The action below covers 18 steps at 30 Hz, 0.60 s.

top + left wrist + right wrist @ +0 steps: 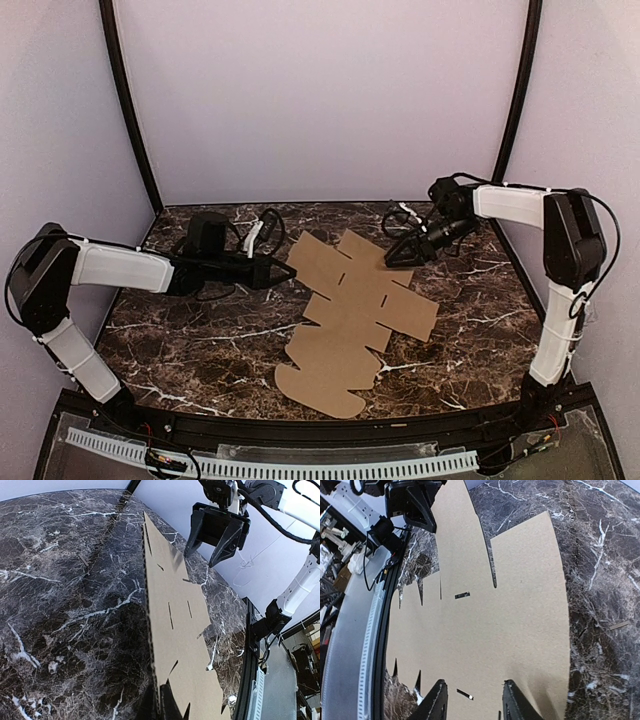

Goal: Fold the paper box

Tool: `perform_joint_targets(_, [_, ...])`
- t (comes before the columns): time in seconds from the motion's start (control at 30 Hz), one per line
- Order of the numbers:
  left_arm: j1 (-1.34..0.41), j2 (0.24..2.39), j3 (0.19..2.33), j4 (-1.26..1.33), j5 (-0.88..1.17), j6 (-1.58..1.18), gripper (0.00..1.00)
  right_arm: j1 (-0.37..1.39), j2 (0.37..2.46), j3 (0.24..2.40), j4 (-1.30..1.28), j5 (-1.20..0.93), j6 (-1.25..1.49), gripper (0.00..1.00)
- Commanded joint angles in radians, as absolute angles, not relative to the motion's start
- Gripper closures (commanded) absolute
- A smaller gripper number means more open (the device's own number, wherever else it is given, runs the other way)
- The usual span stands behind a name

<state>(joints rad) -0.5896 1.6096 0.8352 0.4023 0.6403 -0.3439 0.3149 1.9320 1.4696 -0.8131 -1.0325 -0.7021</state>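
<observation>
Left gripper (283, 272) is raised above the table with its jaws together, its tips meeting the left edge of the paper box (345, 315); whether that edge is pinched between them cannot be told. Right gripper (475, 684) is hovering with its fingers apart over the sheet's far right flap, with cardboard filling the space beneath and ahead of it, and contact cannot be made out. Under both grippers a dark marble table (200, 340) with white veins is spreading out. Behind them pale lilac walls (320, 100) are closing in the cell, with black poles (125, 100) rising at the back corners. Back from the left gripper, the left arm (120, 268) is stretching almost level, its white link running out to a black elbow at the table's left side. Back from the right gripper, the right arm (515, 205) is climbing to a high elbow on the right and dropping from there to its base. The paper box is lying unfolded between the two grippers as a die-cut sheet. Its long axis is running from under the right gripper toward the arm bases, with the square flaps pointing at the back wall and the rounded tabs pointing at the near edge.
</observation>
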Motion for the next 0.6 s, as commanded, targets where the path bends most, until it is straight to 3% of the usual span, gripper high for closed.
perform_joint_targets(0.0, [-0.595,1.587,0.812,0.423,0.607,-0.343,0.99,0.347,1.948,1.472,-0.863,-1.041,-0.742,0.67])
perform_joint_targets(0.13, [-0.595,1.587,0.806,0.436,0.591,-0.348,0.99,0.356,1.924,1.454,-0.832,-1.037,-0.721,0.73])
perform_joint_targets(0.47, [-0.607,1.562,0.808,0.457,0.704,-0.319,0.99,0.336,1.910,1.605,-0.801,-0.875,-0.712,0.29])
perform_joint_targets(0.57, [-0.607,1.562,0.818,0.457,0.732,-0.321,0.99,0.336,1.991,1.707,-0.871,-0.891,-0.730,0.25])
